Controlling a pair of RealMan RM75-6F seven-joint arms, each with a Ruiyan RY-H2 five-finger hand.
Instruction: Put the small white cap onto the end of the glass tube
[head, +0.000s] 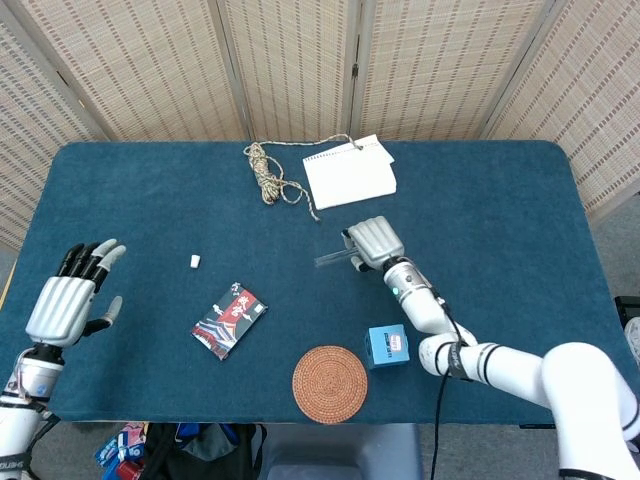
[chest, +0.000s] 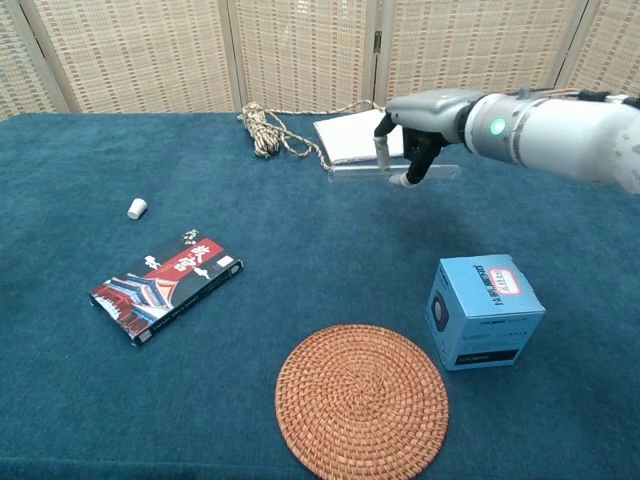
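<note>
The small white cap (head: 195, 262) (chest: 137, 208) lies alone on the blue cloth at the left. My right hand (head: 375, 243) (chest: 420, 125) grips the clear glass tube (head: 330, 259) (chest: 360, 172) and holds it roughly level above the table, its free end pointing left. My left hand (head: 70, 300) hovers at the table's left edge, fingers spread and empty, well to the left of the cap. The chest view does not show the left hand.
A coiled rope (head: 265, 175) (chest: 262, 130) and a white notebook (head: 350, 172) (chest: 345, 135) lie at the back. A red and black packet (head: 230, 320) (chest: 165, 285), a woven round mat (head: 330, 384) (chest: 362, 405) and a blue box (head: 387, 346) (chest: 485, 312) sit near the front.
</note>
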